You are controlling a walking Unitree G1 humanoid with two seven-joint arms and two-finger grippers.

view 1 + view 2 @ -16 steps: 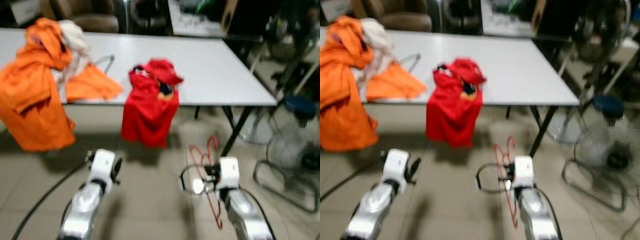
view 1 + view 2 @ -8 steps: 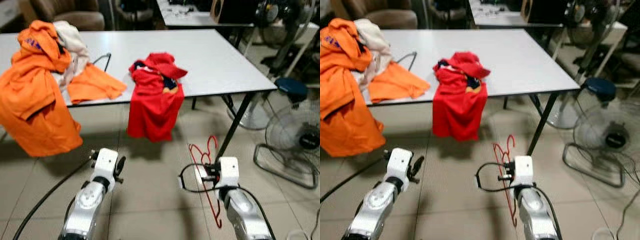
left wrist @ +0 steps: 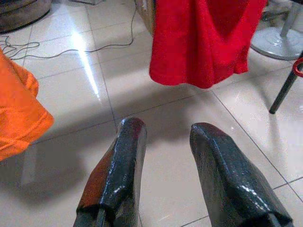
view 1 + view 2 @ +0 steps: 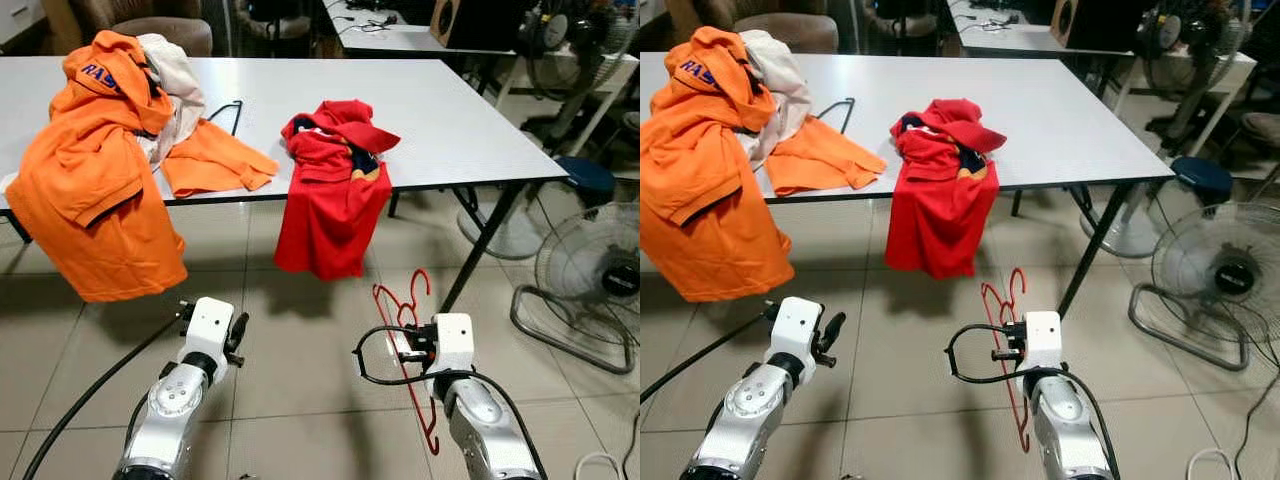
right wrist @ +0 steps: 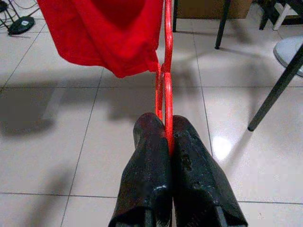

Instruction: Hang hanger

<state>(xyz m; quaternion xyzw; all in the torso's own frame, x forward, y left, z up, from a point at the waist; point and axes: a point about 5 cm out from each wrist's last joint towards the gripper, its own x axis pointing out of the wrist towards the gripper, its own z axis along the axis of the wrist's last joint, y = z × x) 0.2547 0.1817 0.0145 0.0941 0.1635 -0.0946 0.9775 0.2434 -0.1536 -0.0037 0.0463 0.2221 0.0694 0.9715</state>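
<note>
Standing surface: pale glossy floor tiles (image 4: 300, 370) with thin grout lines, catching window glare in the left wrist view.
Table: white rectangular tabletop (image 4: 440, 110) on slanted black legs, across the upper half of the head views.
Orange clothes: a soft crumpled heap (image 4: 95, 180) at upper left, spilling over the table's near edge; a pale garment lies bunched in it.
Red shirt: limp fabric (image 4: 335, 195) at centre, draped over the table edge and hanging toward the floor.
Black hanger: thin wire (image 4: 228, 112) lying on the table beside the orange heap.
Fans: a round wire-caged floor fan (image 4: 590, 280) at the right edge.
Red hanger: thin red wire (image 4: 408, 330), lower centre-right, upright, hook uppermost.
Right gripper (image 5: 166, 142): fingers together, clamped on the red hanger's wire.
Left gripper (image 3: 165, 137): lower left, fingers apart, holding nothing, over bare tile.
Cables: a black cable (image 4: 90, 400) runs from the left gripper along the left arm at lower left.
</note>
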